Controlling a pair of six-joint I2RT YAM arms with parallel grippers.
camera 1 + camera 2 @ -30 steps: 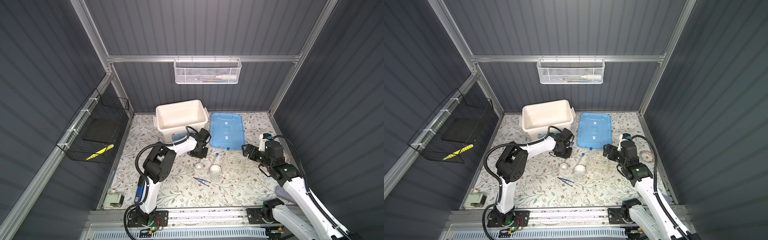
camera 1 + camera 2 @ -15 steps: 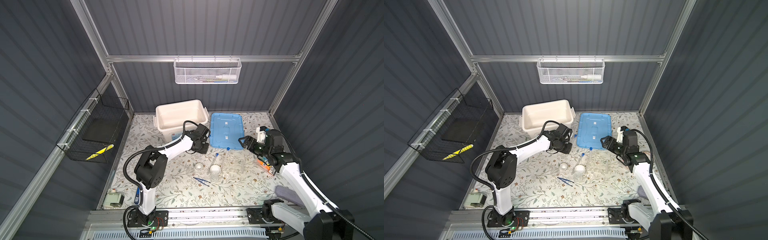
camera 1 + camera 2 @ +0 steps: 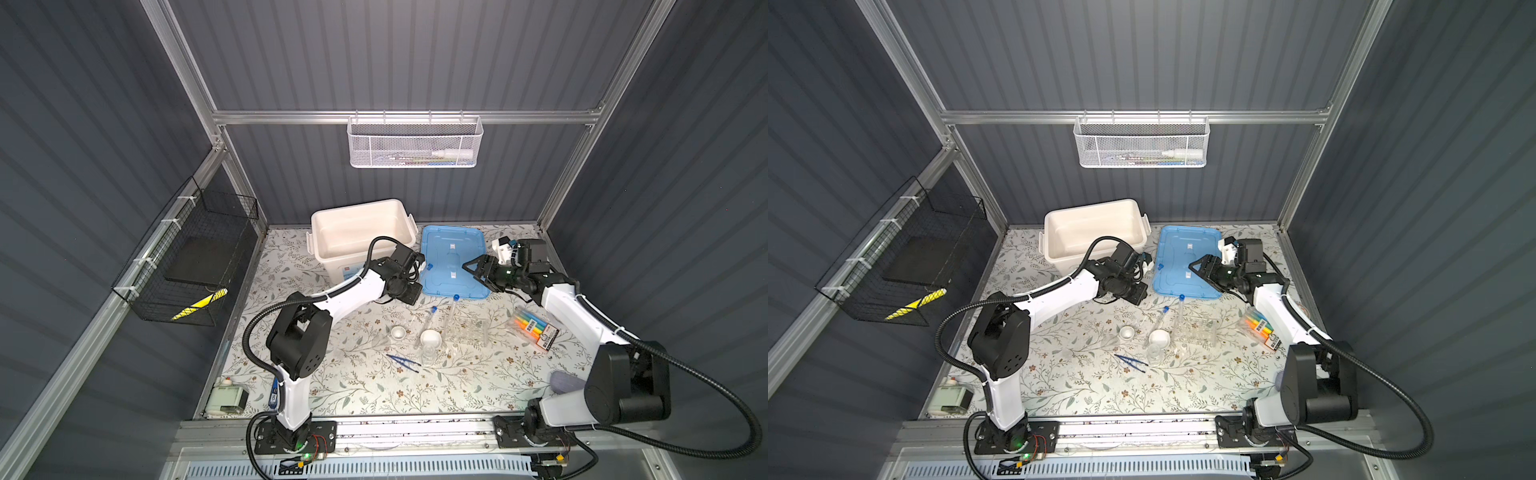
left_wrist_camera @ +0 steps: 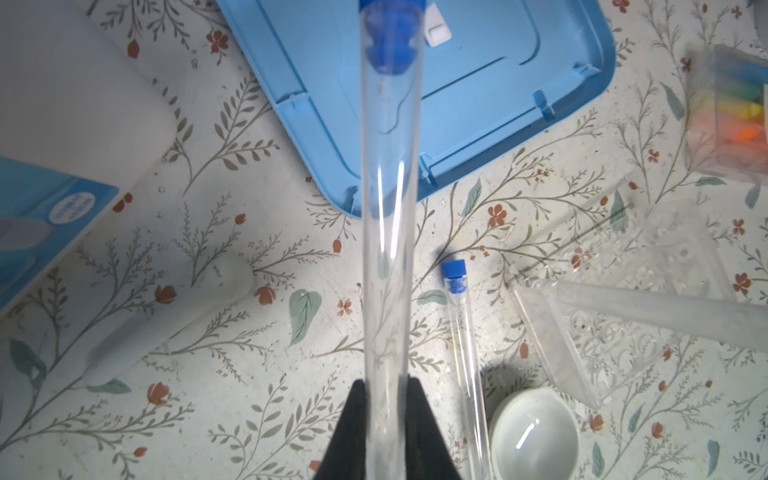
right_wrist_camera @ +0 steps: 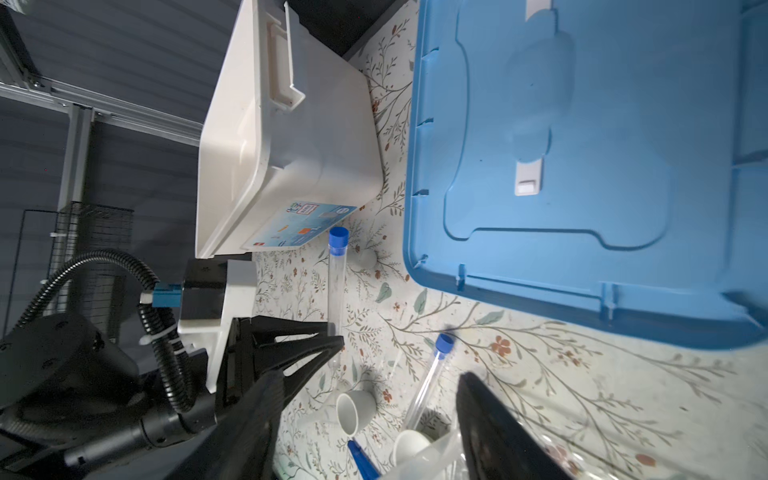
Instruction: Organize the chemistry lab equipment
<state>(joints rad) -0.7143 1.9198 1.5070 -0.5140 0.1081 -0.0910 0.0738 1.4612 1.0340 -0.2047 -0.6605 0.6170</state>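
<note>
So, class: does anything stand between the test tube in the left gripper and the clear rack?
Nothing visible blocks it. The test tube is off the table in the left gripper. The blue lid lies flat beside the route, and a loose tube lies just short of the clear rack.

The front strip of the floral mat [image 3: 374, 395] lies bare. Mid-table is crowded: white dishes [image 3: 398, 332], flask [image 3: 428, 356], blue tweezers [image 3: 402, 360], a lying test tube [image 3: 424, 328] and clear rack [image 3: 467, 330] sit close together. The white bin [image 3: 357, 208] and blue lid [image 3: 440, 282] wall the rear; a highlighter pack [image 3: 534, 329] lies right of the rack.
</note>
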